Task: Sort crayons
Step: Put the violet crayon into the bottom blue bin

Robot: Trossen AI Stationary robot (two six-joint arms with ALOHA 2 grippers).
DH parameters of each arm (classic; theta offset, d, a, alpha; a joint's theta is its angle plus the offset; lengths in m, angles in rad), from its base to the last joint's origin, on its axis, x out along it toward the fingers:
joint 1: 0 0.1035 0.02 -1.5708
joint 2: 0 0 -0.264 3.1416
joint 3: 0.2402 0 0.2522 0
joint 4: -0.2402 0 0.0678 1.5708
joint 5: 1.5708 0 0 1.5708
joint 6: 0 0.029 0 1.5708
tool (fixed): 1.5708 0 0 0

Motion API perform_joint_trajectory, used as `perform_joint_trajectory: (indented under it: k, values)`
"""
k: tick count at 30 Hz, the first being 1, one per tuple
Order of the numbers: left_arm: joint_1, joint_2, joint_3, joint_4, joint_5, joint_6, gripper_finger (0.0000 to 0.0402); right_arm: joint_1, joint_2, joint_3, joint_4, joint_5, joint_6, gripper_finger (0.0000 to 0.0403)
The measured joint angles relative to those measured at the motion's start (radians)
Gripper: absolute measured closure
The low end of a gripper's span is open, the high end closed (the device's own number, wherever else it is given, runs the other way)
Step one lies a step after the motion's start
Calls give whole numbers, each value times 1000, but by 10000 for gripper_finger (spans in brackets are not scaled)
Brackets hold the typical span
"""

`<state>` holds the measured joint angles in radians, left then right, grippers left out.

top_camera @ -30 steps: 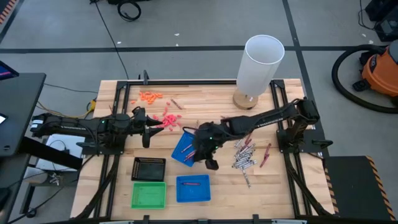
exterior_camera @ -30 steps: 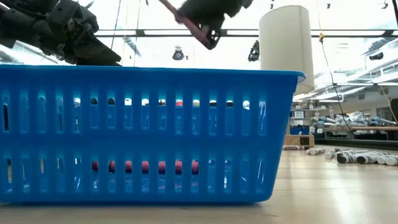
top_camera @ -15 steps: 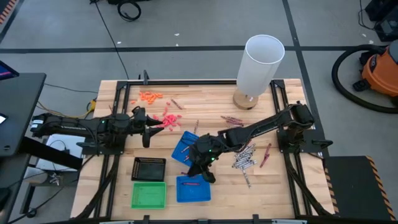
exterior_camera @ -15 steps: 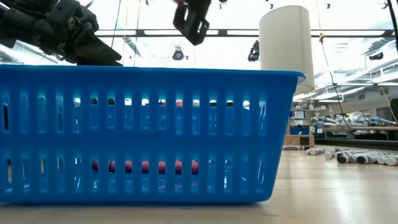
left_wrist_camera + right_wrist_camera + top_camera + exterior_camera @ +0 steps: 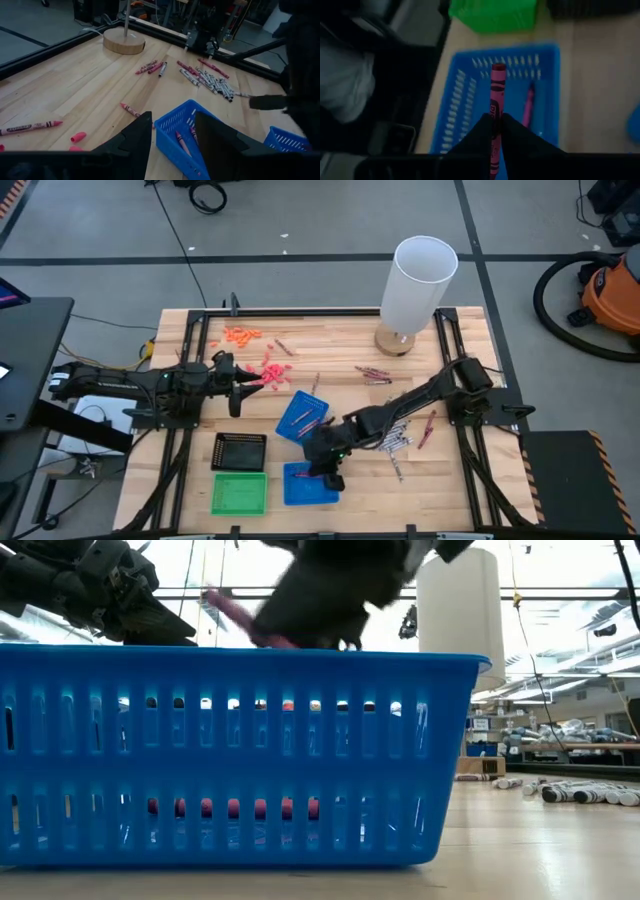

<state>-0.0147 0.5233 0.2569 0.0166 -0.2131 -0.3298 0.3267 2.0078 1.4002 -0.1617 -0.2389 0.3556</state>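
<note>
My right gripper [image 5: 325,472] [image 5: 494,120] is shut on a maroon crayon [image 5: 497,85] just above the near blue tray [image 5: 300,492] [image 5: 460,85], where another red crayon [image 5: 527,107] lies. The low view shows this gripper [image 5: 320,600] blurred above the tray's wall. A second blue tray [image 5: 303,415] [image 5: 182,132], set askew mid-table, holds a few red crayons. Grey crayons [image 5: 393,435] [image 5: 215,82] lie in a heap right of it, and loose red crayons [image 5: 375,373] lie farther back. My left gripper [image 5: 235,392] [image 5: 172,120] hangs open at the left, touching nothing. My right gripper pinches the maroon crayon between its two fingers at the crayon's rear part [image 5: 495,107]. The crayon lies along the fingers and sticks out forward past their tips. The fingers slant down from the table's right. The crayon is clear of the tray below.
A black tray [image 5: 240,450] and a green tray [image 5: 240,493] sit left of the near blue one. Salmon bits [image 5: 270,370] and orange bits [image 5: 240,335] lie at the far left. A white cylinder on a wooden base [image 5: 420,280] stands at the back.
My right gripper has gone down and toward the table's near edge with the crayon, from beside the askew blue tray to above the near blue tray, rolling a little on the way. It has stayed shut on the crayon.
</note>
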Motion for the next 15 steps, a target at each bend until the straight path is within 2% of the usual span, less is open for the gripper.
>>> perform_joint_trajectory:
  k: [9, 15]
  values:
    - [0, 0, 0, 2, 0, 0, 241, 7, 36, 0, -83, 34, -18, 365]
    - [0, 0, 0, -2, 0, 0, 241, 6, 34, 0, -81, 44, -26, 327]
